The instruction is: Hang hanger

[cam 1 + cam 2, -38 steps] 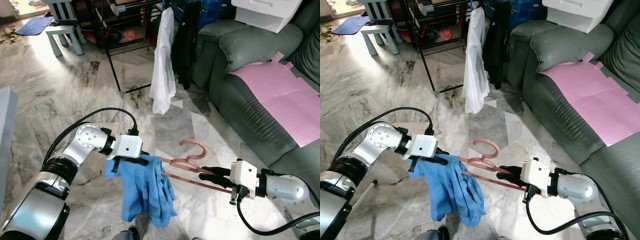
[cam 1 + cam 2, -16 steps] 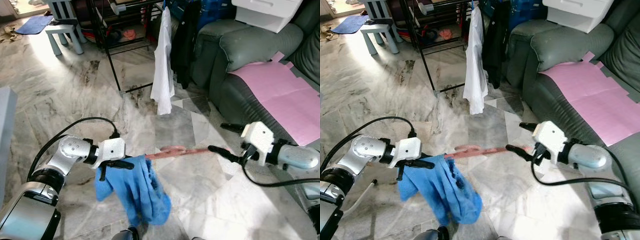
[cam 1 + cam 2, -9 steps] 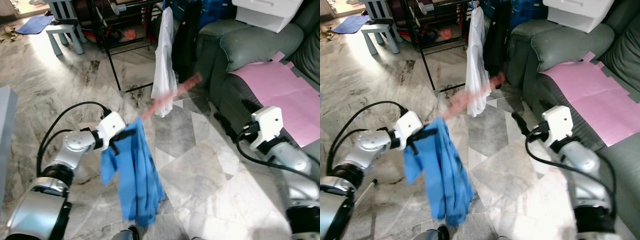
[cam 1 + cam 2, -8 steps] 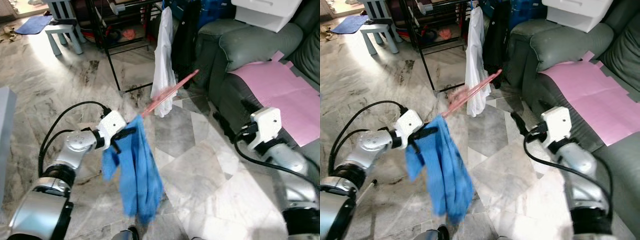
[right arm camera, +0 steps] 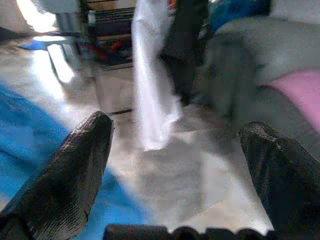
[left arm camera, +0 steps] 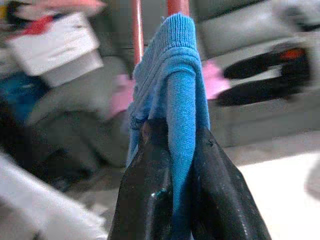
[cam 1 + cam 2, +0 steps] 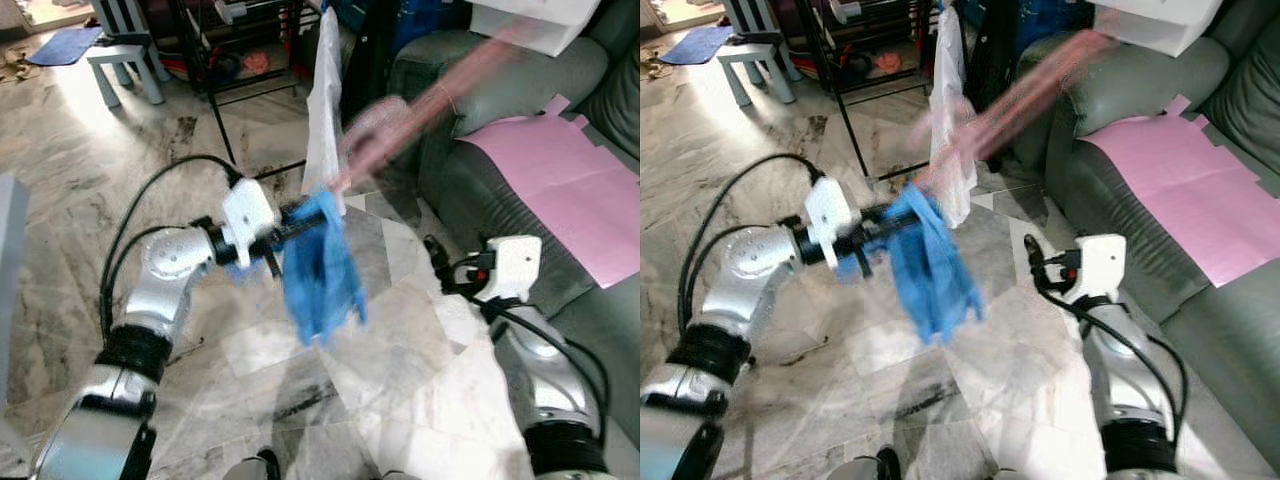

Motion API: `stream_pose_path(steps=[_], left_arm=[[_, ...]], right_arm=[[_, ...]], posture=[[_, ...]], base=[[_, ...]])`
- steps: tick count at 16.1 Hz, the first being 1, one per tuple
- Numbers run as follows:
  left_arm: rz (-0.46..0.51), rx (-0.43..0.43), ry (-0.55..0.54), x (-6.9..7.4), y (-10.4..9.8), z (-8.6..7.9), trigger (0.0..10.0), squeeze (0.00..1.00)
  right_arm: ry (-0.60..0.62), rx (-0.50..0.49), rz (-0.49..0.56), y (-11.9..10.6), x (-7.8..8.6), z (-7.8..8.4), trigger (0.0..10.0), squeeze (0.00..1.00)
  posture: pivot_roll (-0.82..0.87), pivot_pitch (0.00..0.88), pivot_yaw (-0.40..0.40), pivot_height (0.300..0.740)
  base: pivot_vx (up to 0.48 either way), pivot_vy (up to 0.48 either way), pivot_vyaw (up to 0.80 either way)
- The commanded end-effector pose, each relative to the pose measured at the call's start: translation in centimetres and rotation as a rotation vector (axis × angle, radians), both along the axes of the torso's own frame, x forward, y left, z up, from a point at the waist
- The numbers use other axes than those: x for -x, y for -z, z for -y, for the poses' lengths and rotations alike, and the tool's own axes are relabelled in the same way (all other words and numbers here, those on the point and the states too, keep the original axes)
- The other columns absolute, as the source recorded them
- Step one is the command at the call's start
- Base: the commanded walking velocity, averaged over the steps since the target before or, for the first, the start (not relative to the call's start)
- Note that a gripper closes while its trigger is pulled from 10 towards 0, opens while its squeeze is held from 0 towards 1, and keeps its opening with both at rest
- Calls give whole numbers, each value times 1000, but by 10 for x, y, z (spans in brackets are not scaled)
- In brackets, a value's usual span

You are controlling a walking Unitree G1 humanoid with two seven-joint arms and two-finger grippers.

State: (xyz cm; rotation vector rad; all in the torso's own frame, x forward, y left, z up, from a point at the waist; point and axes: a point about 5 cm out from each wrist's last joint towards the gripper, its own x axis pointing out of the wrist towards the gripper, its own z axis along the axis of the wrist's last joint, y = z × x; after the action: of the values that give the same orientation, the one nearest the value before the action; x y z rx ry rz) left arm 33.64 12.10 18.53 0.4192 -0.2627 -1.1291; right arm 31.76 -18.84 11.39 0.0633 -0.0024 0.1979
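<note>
Near the white shirt point(image 7: 322, 110) on the far rack, the left gripper point(image 7: 300, 222) clamps the blue cloth point(image 7: 320, 265) and pink hanger point(image 7: 420, 105), which points up to the right. The right gripper point(image 5: 175, 165) is spread, empty. Risk: the cloth may slide off, or the hook may miss the rail.

Silver arms — black cables looping off them, white wrist housings, grippers of long black fingers.
</note>
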Motion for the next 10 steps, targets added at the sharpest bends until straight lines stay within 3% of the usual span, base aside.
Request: stream_pose_path(steps=[1,2,5,8,10], left_arm=[[-8,-12,64,7,-1,5,0,0],[-11,-25,109,13,4,11,0,0],[-1,-56,165,23,13,27,0,0],[15,-41,188,28,9,43,0,0],[60,-53,179,25,4,47,0,0]], right_arm=[[-58,-35,-12,-2,1,-10,10000,604],[-122,-24,-13,-2,3,-21,10000,0],[-200,-30,-16,-2,3,-39,10000,0],[-276,-54,-28,-5,4,-51,10000,0],[-377,-57,-49,-3,12,-57,10000,0]], posture=[[-57,175,43,740],[-61,177,43,740],[-63,177,37,740],[-63,177,33,740],[-65,178,31,740]], base=[[0,0,0],[0,0,0],[0,0,0],[0,0,0],[0,0,0]])
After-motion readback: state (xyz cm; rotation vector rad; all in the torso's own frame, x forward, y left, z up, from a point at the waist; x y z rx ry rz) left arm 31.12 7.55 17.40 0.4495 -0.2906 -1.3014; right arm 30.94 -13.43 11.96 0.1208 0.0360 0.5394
